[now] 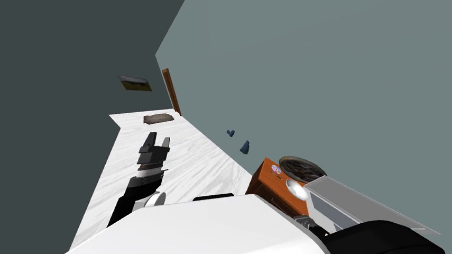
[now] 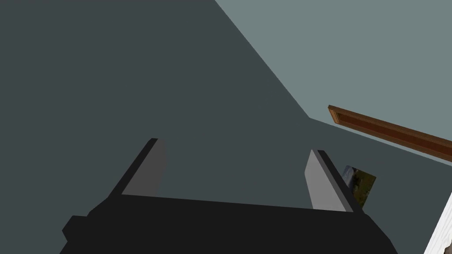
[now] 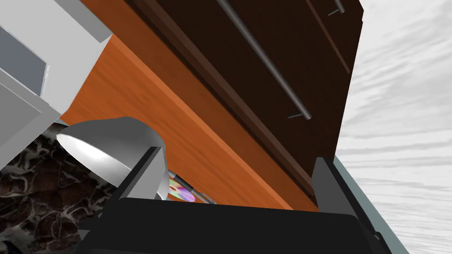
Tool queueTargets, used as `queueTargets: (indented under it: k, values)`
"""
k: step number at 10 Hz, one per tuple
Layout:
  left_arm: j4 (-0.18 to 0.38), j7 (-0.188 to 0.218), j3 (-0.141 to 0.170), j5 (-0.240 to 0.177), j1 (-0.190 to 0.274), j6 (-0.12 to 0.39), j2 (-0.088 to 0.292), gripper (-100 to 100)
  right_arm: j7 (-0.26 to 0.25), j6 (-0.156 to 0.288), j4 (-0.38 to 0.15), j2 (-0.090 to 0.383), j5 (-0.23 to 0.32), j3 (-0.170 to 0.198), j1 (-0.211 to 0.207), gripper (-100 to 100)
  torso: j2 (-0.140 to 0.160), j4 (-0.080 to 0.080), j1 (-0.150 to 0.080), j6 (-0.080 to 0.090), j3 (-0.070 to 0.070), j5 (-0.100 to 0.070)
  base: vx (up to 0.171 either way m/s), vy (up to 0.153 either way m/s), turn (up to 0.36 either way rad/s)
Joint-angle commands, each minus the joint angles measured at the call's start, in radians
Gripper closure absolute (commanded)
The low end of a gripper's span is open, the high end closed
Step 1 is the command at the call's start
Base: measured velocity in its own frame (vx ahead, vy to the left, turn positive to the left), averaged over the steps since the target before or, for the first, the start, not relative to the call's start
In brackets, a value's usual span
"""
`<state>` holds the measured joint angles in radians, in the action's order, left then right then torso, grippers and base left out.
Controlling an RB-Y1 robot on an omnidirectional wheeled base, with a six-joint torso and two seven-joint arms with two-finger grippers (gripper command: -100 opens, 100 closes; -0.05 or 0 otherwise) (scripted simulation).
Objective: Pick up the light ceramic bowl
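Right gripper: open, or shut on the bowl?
Open. The right gripper has its fingers wide apart; the light bowl sits beside one finger, not between them.

Rolled head and close right-wrist cameras both face the orange cabinet [image 1: 266,183].

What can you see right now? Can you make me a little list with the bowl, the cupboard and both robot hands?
Bowl: light grey shiny round bowl, on the cupboard, not picked up yet
Cupboard: orange-brown wooden cupboard with dark drawer fronts and grey bar handles
Near the bowl: dark marbled round dish; small colourful disc
Right gripper: open, bowl beside one finger, not between the two
Left gripper: open, empty, above the white floor
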<state>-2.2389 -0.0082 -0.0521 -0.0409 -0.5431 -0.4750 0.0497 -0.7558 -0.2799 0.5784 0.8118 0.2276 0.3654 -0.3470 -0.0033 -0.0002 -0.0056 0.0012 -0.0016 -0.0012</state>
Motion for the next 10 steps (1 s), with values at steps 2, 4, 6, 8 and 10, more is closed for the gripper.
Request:
queueTargets:
  k: [2, 4, 6, 8, 10]
  values:
    - [0.0, 0.0, 0.0, 0.0, 0.0, 0.0, 0.0, 0, -0.032, 0.013, -0.065, 0.014, 0.012, 0.02, 0.025, -100, 0.001, 0.0, 0.003, 0.0, 0.001, 0.0, 0.012, -0.024, 0.086]
    - [0.0, 0.0, 0.0, 0.0, 0.0, 0.0, 0.0, 0, -0.053, 0.033, -0.09, 0.028, 0.02, 0.039, 0.037, -100, 0.0, 0.0, 0.002, 0.0, 0.0, 0.0, 0.026, -0.052, 0.187]
    - [0.0, 0.0, 0.0, 0.0, 0.0, 0.0, 0.0, 0, -0.088, 0.068, -0.136, 0.045, 0.035, 0.072, 0.058, -100, 0.0, 0.0, 0.001, 0.0, 0.0, 0.0, 0.027, -0.083, 0.227]
    - [0.0, 0.0, 0.0, 0.0, 0.0, 0.0, 0.0, 0, -0.114, 0.091, -0.161, 0.045, 0.046, 0.101, 0.074, -100, -0.002, 0.0, -0.002, 0.0, -0.001, -0.001, 0.052, -0.111, 0.212]
    - [0.0, 0.0, 0.0, 0.0, 0.0, 0.0, 0.0, 0, -0.123, 0.098, -0.167, 0.038, 0.05, 0.113, 0.079, -100, -0.002, 0.0, -0.002, 0.0, -0.001, -0.001, 0.029, -0.082, 0.116]
